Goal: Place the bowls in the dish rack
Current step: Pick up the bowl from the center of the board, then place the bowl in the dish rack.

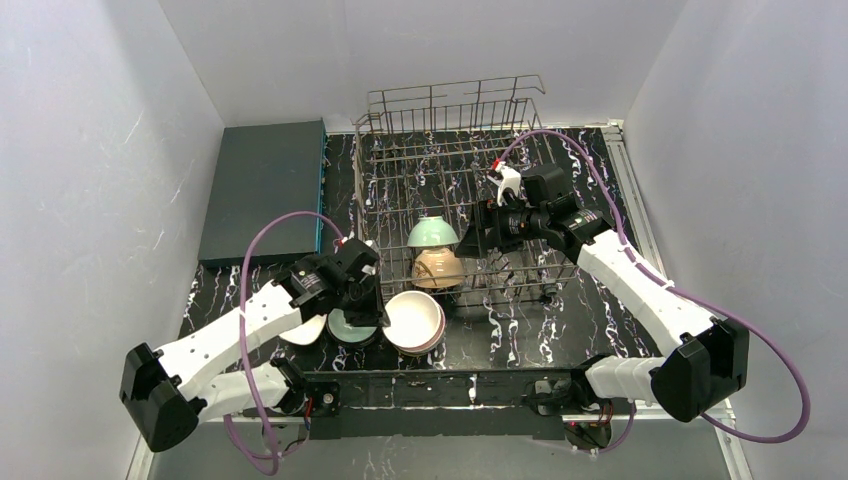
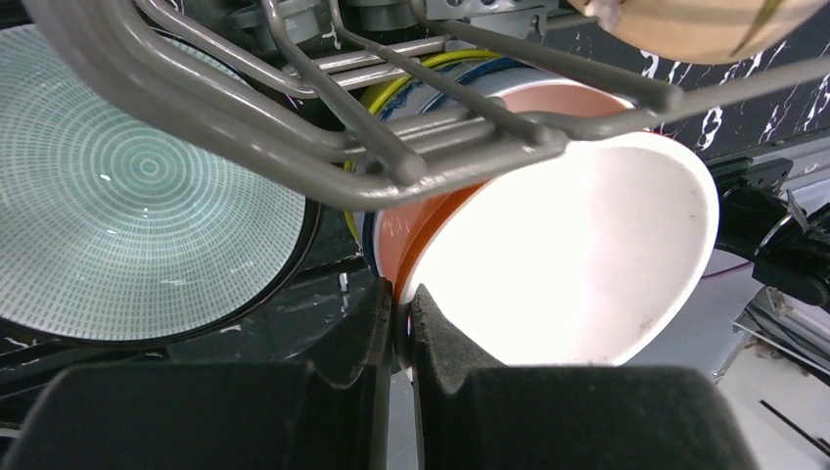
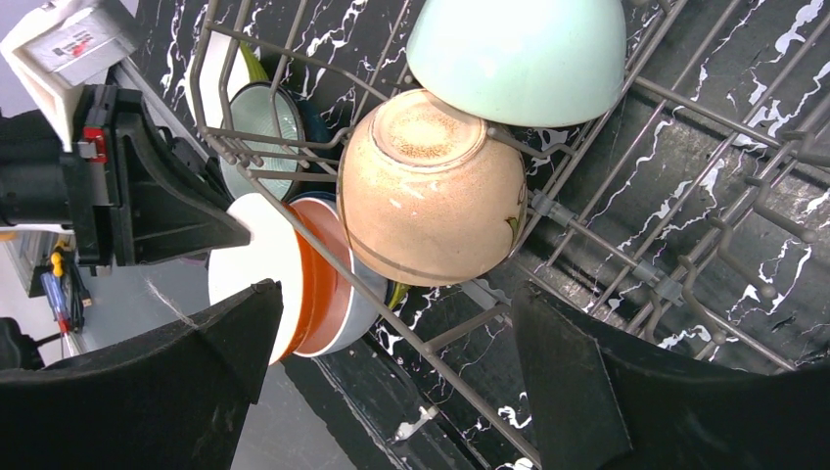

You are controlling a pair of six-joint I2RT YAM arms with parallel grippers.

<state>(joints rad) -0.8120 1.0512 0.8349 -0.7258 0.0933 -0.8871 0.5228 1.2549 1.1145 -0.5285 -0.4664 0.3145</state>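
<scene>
Pinching near rim of white bowl (image 2: 587,264) with left gripper (image 2: 399,305), pads clamped either side of the wall. Sitting tilted on top of a nested stack, pale pink bowl (image 2: 411,230) directly under, on the table just outside the near-left corner of the dish rack (image 1: 450,120). Seeing rack wires crossing right above the stack in the left wrist view. Holding right gripper (image 3: 396,304) spread wide, nothing between the jaws, over the rack's near part, just right of two upturned bowls on the tines: mint green bowl (image 1: 432,232) far, peach-tan bowl (image 1: 438,268) near, close against each other. Noting teal patterned bowl (image 2: 127,196) upright, just left of the stack.
</scene>
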